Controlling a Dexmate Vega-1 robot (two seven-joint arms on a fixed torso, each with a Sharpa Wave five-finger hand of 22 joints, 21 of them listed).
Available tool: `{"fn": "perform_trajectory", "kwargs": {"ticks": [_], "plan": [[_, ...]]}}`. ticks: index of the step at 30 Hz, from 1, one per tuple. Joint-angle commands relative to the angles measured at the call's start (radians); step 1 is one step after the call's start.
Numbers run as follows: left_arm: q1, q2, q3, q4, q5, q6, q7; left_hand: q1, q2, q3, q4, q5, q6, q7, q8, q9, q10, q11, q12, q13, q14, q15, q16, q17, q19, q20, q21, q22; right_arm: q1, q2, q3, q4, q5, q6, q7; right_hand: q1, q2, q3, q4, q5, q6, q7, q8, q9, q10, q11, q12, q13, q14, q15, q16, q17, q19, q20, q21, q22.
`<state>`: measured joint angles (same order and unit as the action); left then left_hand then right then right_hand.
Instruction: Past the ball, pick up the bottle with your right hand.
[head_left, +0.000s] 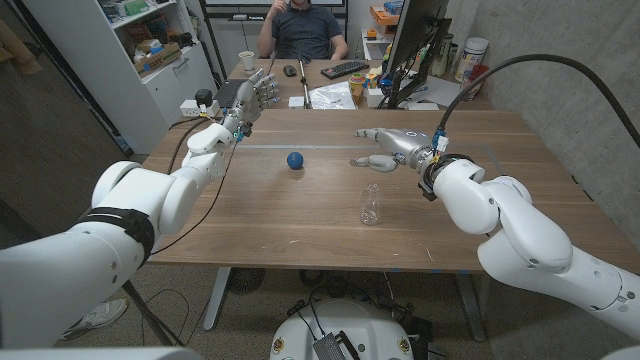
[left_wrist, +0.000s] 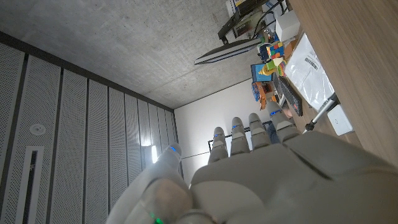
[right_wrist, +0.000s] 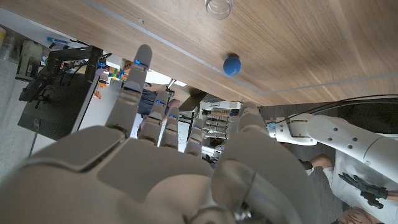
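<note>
- While the right hand (head_left: 385, 146) is held above the surface (head_left: 500, 215) with fingers spread and nothing in them, the bottle (head_left: 370, 204) stands upright, toward the near edge and right of centre.
- The ball (head_left: 294, 160) lies nearer the middle, apart from the bottle.
- The bottle appears clear, empty plastic; it is judged light, smooth and easily tipped or squeezed.
- A grasp around the mid-body is advised.
- The left hand (head_left: 253, 99) is raised over the far left corner, fingers apart, empty.
</note>
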<state>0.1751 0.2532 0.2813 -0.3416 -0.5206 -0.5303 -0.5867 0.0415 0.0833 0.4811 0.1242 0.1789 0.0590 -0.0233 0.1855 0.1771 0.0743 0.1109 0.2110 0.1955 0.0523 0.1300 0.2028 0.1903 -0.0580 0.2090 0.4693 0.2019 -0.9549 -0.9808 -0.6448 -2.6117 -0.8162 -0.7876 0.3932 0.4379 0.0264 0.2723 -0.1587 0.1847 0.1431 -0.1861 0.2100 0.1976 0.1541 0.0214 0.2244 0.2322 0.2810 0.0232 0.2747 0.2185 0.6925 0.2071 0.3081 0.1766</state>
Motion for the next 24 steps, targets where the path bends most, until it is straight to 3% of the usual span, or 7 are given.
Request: {"fn": "perform_trajectory", "kwargs": {"ticks": [1, 5, 9, 14, 17, 22, 24], "plan": [[0.007, -0.003, -0.012, -0.002, -0.023, -0.057, -0.052, -0.004, -0.008, -0.001, -0.001, 0.004, 0.011, 0.001, 0.003, 0.001, 0.004, 0.004, 0.002, 0.001, -0.005, 0.001, -0.004, 0.004, -0.004, 0.004, -0.004, 0.005, 0.086, -0.003, -0.11, 0.025, -0.05, -0.038, 0.102, 0.015, 0.002, 0.008, -0.001, -0.001, 0.008, -0.011, 0.005, 0.006, 0.008, -0.002, -0.002, 0.002, 0.008, 0.0, 0.002, 0.0, 0.019, 0.001, 0.008, 0.002], [0.009, -0.003, -0.014, -0.002, -0.03, -0.07, -0.071, -0.004, -0.008, -0.001, 0.0, 0.004, 0.011, 0.001, 0.003, 0.001, 0.004, 0.003, 0.002, 0.001, -0.005, 0.001, -0.004, 0.004, -0.004, 0.004, -0.004, 0.005, 0.114, 0.002, -0.1, 0.039, 0.025, -0.034, 0.152, 0.018, 0.001, 0.008, -0.001, -0.002, 0.008, -0.011, 0.005, 0.006, 0.007, -0.006, -0.003, 0.002, 0.005, -0.001, 0.0, 0.0, 0.025, 0.003, 0.007, 0.002], [0.013, 0.001, -0.013, -0.002, -0.033, -0.081, -0.08, -0.004, -0.008, -0.002, 0.0, 0.004, 0.012, 0.001, 0.003, 0.001, 0.003, 0.003, 0.001, 0.001, -0.005, 0.002, -0.004, 0.004, -0.003, 0.004, -0.004, 0.005, 0.173, 0.0, -0.15, 0.048, -0.003, -0.054, 0.239, 0.021, -0.005, 0.004, 0.0, -0.003, -0.001, -0.018, 0.0, 0.006, -0.007, -0.006, -0.009, 0.001, -0.006, 0.0, -0.005, 0.0, 0.034, 0.005, 0.007, 0.001], [0.019, 0.004, -0.018, -0.003, -0.043, -0.096, -0.087, -0.004, -0.009, -0.002, 0.0, 0.004, 0.012, 0.001, 0.003, 0.001, 0.004, 0.003, 0.002, 0.001, -0.006, 0.001, -0.004, 0.004, -0.003, 0.004, -0.004, 0.005, 0.146, -0.016, -0.156, 0.037, -0.007, -0.047, 0.178, 0.024, -0.012, 0.0, 0.001, -0.003, -0.02, -0.027, -0.008, 0.007, -0.021, -0.009, -0.014, 0.001, -0.017, 0.006, -0.01, 0.0, 0.045, 0.006, 0.004, 0.0], [0.023, 0.004, -0.022, -0.004, -0.054, -0.112, -0.114, -0.004, -0.009, -0.002, 0.0, 0.004, 0.013, 0.001, 0.003, 0.001, 0.004, 0.002, 0.002, 0.001, -0.006, 0.001, -0.004, 0.004, -0.003, 0.004, -0.005, 0.005, 0.16, -0.02, -0.157, 0.038, 0.008, -0.051, 0.207, 0.023, -0.018, -0.003, 0.002, -0.003, -0.027, -0.029, -0.011, 0.007, -0.028, -0.009, -0.017, 0.001, -0.02, 0.005, -0.012, 0.0, 0.046, 0.007, 0.001, 0.0], [0.021, 0.003, -0.018, -0.004, -0.054, -0.125, -0.118, -0.005, -0.009, -0.002, 0.0, 0.004, 0.015, 0.001, 0.004, 0.001, 0.004, 0.004, 0.001, 0.001, -0.006, 0.001, -0.004, 0.004, -0.002, 0.004, -0.005, 0.005, 0.242, -0.021, -0.192, 0.051, 0.017, -0.052, 0.338, 0.027, -0.024, -0.007, 0.003, -0.001, -0.049, -0.03, -0.018, 0.007, -0.043, -0.012, -0.021, 0.001, -0.026, 0.004, -0.016, 0.0, 0.047, 0.007, -0.005, 0.0], [0.023, 0.001, -0.02, -0.004, -0.061, -0.127, -0.13, -0.005, -0.009, -0.002, 0.0, 0.004, 0.017, 0.001, 0.005, 0.001, 0.004, 0.004, 0.002, 0.001, -0.006, 0.0, -0.004, 0.004, -0.002, 0.004, -0.005, 0.005, 0.248, -0.018, -0.199, 0.055, 0.013, -0.059, 0.34, 0.033, -0.029, -0.009, 0.002, 0.001, -0.067, -0.031, -0.023, 0.007, -0.058, -0.012, -0.025, 0.0, -0.042, 0.005, -0.023, -0.001, 0.051, 0.007, -0.009, -0.001]]}}
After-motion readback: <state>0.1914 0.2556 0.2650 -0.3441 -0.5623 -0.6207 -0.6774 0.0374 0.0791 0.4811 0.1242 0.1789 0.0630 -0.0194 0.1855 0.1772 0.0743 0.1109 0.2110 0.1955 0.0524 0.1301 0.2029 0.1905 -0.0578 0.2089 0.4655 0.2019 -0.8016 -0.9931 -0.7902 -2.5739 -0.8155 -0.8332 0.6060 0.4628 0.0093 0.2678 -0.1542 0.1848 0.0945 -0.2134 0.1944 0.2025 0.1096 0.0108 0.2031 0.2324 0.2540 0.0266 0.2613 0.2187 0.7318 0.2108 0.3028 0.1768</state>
